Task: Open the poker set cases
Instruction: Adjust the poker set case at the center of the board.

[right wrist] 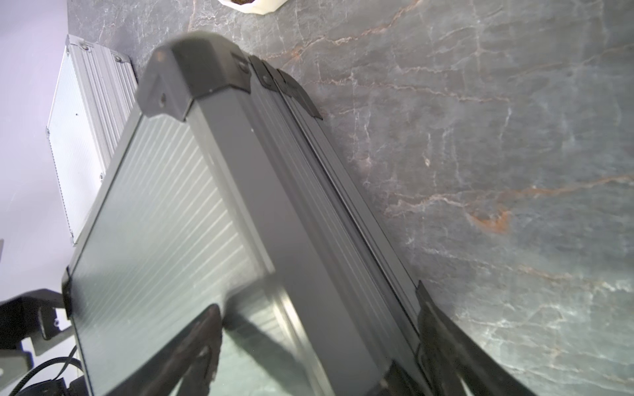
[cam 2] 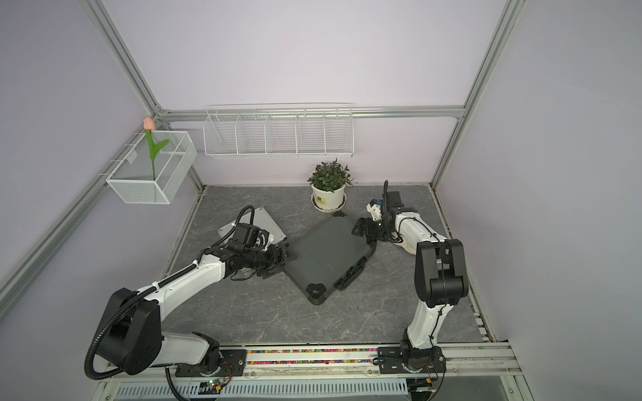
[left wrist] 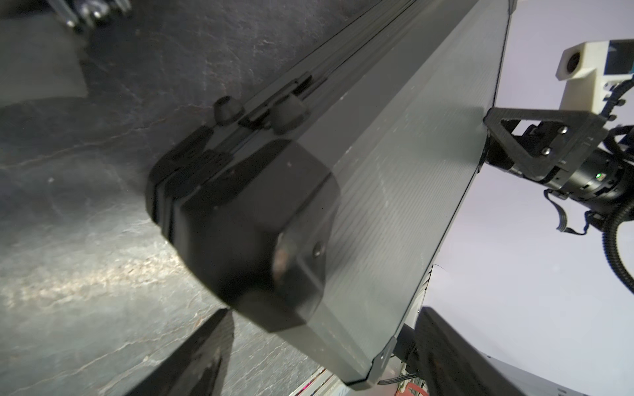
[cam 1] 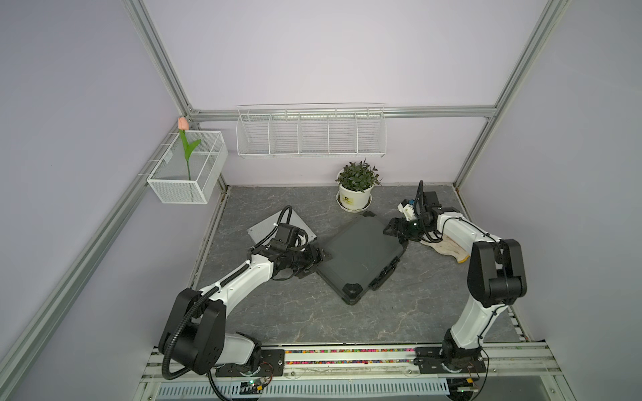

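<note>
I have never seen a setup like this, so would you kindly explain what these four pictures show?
These are two robot arms fixed to a rail at the near edge of a stone-patterned table. Two pictures look down from above through a twin camera. The other two come from a camera on each arm's wrist, hence the odd close-ups. On the table lie a closed dark grey case, a silver case behind the left arm, a potted plant and a white glove by the right arm. The left gripper and right gripper stand open astride opposite sides of the dark case. Nothing is lifted.
</note>
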Controlling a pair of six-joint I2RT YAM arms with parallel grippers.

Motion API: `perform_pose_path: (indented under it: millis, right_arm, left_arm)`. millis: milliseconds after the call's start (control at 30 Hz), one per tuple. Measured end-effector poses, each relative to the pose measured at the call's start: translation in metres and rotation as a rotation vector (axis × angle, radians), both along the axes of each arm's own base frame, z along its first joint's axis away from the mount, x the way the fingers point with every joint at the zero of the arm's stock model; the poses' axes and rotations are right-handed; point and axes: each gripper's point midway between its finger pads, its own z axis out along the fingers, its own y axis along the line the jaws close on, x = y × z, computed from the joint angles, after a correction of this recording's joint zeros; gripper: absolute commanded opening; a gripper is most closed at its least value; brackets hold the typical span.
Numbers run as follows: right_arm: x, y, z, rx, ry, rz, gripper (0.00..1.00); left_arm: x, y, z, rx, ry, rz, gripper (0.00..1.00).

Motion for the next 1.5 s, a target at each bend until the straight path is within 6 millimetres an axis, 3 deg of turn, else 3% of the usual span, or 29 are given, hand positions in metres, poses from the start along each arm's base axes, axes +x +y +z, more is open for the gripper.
perform_pose_path:
  millis: [200, 467, 867, 1133, 1333, 1500]
  right_arm:
    - [-0.035, 0.003, -0.001, 0.019, 0.02, -0.005, 0.88]
    - [-0.073, -0.001, -0.001, 0.011, 0.02, -0.041, 0.86]
    - [-0.148, -0.004, -0.003, 0.048, 0.003, -0.123, 0.85]
    - [-0.165, -0.009, -0.004, 0.082, -0.002, -0.204, 0.86]
    - [-0.167, -0.013, -0.004, 0.083, -0.002, -0.244, 0.86]
    - [-0.165, -0.017, -0.004, 0.086, 0.014, -0.265, 0.87]
  left_arm:
    - [-0.003, 0.003, -0.01, 0.04, 0.044, -0.016, 0.85]
    - [-0.004, 0.006, -0.011, 0.061, 0.054, -0.02, 0.85]
    - [0.0, 0.01, -0.012, 0.107, 0.076, -0.022, 0.85]
    - [0.025, 0.0, -0.012, 0.119, 0.076, -0.024, 0.85]
    - [0.046, -0.015, -0.011, 0.136, 0.012, -0.026, 0.85]
    - [0.053, -0.021, -0.01, 0.142, -0.026, -0.02, 0.84]
